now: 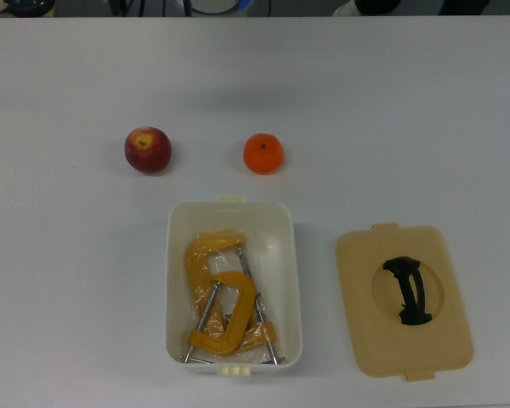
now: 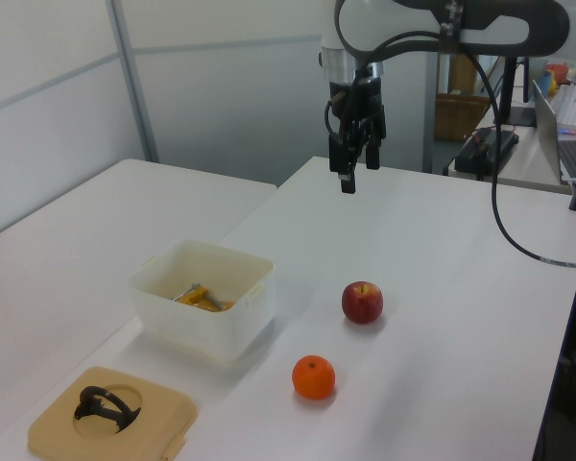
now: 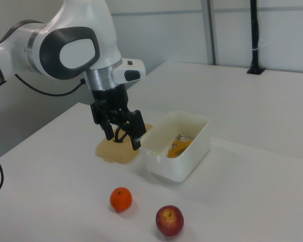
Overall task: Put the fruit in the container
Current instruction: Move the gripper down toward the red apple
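**White tub holds only clamps; both fruits wait outside**

White plastic, rectangular and lidless, the container [image 1: 233, 285] sits on the pale worktop [image 1: 425, 119]. Inside it I see only yellow metal C-clamps [image 1: 225, 302], no fruit. Its flat beige lid [image 1: 404, 299], with a black handle, lies on the worktop just beside it, on the top view's right.

Both fruits rest on the worktop, apart from the tub and from each other. In the top view the dark red apple [image 1: 148, 150] lies beyond the tub's upper left corner, and the orange [image 1: 263, 154] lies near the middle of its upper short end.

My arm's tool [image 2: 355, 169] hangs in the air above the worktop, touching nothing. Its two fingers stand spread with a gap between them, and they carry nothing.

As I judge it, nothing is done yet. Two pick-ups and two placings remain, and the clamps leave limited free floor in the tub.
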